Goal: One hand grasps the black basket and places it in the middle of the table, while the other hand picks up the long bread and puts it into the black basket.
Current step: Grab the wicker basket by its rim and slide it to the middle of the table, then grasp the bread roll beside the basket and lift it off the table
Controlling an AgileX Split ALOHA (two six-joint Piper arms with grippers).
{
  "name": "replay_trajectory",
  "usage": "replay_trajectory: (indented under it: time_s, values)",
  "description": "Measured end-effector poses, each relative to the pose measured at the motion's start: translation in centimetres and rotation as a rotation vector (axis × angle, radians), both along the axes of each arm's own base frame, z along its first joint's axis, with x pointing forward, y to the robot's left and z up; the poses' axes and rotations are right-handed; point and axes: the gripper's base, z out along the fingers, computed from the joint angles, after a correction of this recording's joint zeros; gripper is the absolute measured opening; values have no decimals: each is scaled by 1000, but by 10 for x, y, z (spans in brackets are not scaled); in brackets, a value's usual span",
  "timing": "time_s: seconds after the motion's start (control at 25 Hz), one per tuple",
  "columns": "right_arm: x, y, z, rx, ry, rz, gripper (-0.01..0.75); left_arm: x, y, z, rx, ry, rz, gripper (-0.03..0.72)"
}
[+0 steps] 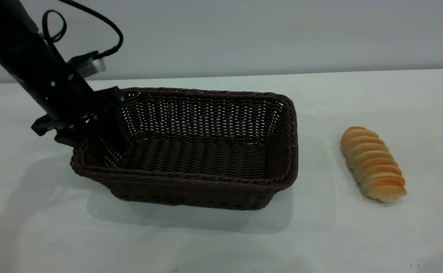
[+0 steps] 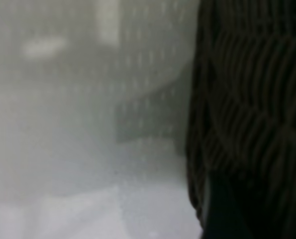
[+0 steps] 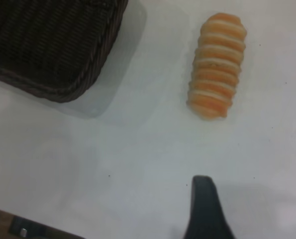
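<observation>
The black basket (image 1: 191,181) stands left of centre on the white table (image 1: 357,239). My left gripper (image 1: 92,132) is at the basket's left end wall, one finger inside the basket and one outside, opening around the rim. The left wrist view shows the wicker wall (image 2: 247,99) very close. The long bread (image 1: 373,165) lies on the table to the right of the basket, apart from it. In the right wrist view the bread (image 3: 217,64) lies ahead of my right gripper (image 3: 207,209), which hovers above bare table, with a basket corner (image 3: 48,45) to one side.
A grey wall runs behind the table's far edge (image 1: 320,72). Bare tabletop lies in front of the basket and around the bread. The right arm is out of the exterior view.
</observation>
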Motion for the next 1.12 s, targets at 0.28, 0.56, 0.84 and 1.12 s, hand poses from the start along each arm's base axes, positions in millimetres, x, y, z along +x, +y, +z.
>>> replay_trajectory:
  time_s: [0.28, 0.56, 0.84, 1.12]
  values:
    - [0, 0, 0, 0, 0, 0, 491, 6, 8, 46, 97, -2, -41, 570]
    - [6, 4, -1, 50, -3, 11, 491, 2, 25, 148, 279, -145, -33, 571]
    - [62, 14, -42, 133, 84, 30, 487, -16, 24, 211, 244, -281, 0, 571]
    - [138, 15, -106, 104, 131, 32, 459, -35, 20, 243, 181, -330, 8, 571]
